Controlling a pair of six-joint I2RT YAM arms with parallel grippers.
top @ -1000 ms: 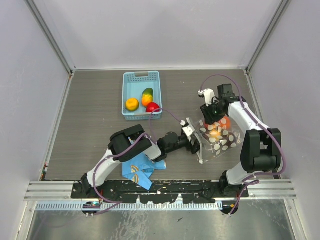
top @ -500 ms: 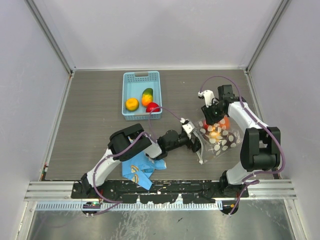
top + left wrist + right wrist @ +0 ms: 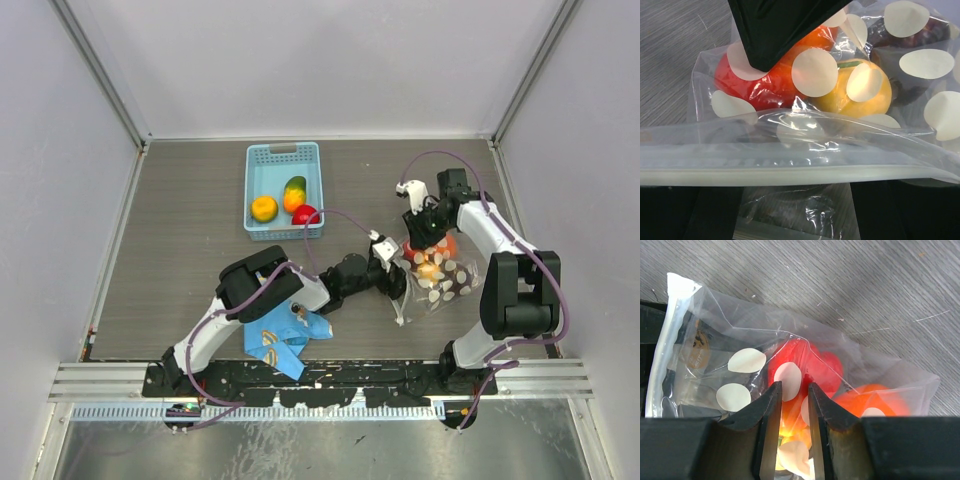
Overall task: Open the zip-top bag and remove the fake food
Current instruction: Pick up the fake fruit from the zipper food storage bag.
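Observation:
The zip-top bag (image 3: 445, 285), clear with white dots, lies at the right of the table. Its white zip strip (image 3: 790, 175) faces my left gripper (image 3: 397, 283). The left gripper (image 3: 797, 200) is open, fingers wide apart at the bag's mouth, the strip lying across them. Fake food shows through the film: a red piece (image 3: 765, 85), a yellow one (image 3: 860, 95) and a dark purple one (image 3: 900, 55). My right gripper (image 3: 425, 240) presses down on the bag (image 3: 740, 360) from above. The right gripper's (image 3: 792, 390) jaws are narrowed on the upper film over the red piece (image 3: 815, 360).
A light blue basket (image 3: 283, 152) stands at the back left of the bag, holding an orange fruit (image 3: 264, 208), a green-orange one (image 3: 294, 192) and a red one (image 3: 305, 214). A blue printed cloth (image 3: 285, 340) lies under the left arm near the front edge.
The right gripper's jaws have narrowed onto the bag's top. The left gripper has moved a little toward the back at the bag's mouth.

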